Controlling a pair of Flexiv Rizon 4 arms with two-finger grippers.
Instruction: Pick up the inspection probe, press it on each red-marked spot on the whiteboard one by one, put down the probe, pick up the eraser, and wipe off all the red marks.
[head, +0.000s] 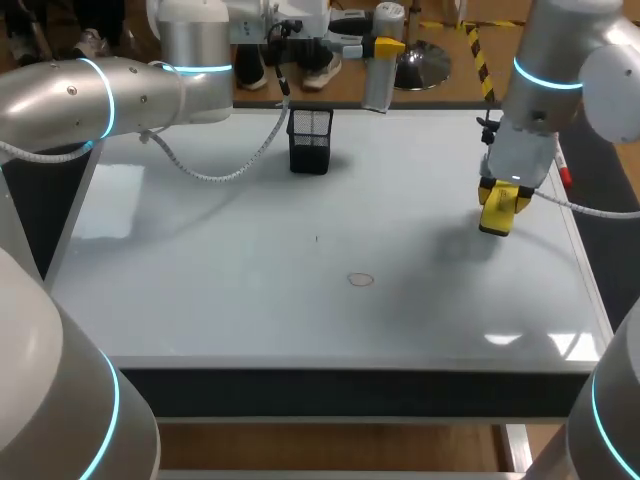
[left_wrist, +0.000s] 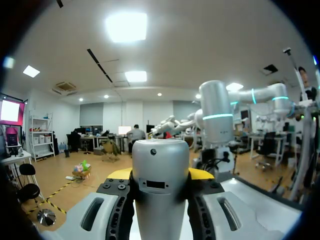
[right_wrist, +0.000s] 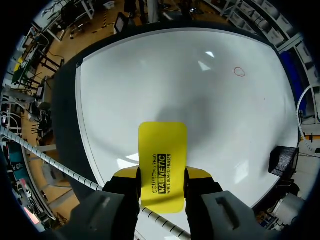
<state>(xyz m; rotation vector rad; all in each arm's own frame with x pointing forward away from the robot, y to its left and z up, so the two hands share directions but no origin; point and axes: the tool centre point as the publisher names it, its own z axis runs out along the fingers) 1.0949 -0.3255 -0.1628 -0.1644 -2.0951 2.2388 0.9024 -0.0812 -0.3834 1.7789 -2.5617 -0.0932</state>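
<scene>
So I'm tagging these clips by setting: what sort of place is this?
Probably a robot test bench: a whiteboard tabletop with a red mark, the right gripper shut on a yellow eraser, the left gripper shut on a probe.

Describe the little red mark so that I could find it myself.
Look at the big whiteboard covering the table. Near its middle, in front of the black mesh cup, lies a small red ring. It is the only red drawing there, left of the yellow eraser held in the right claw.
</scene>
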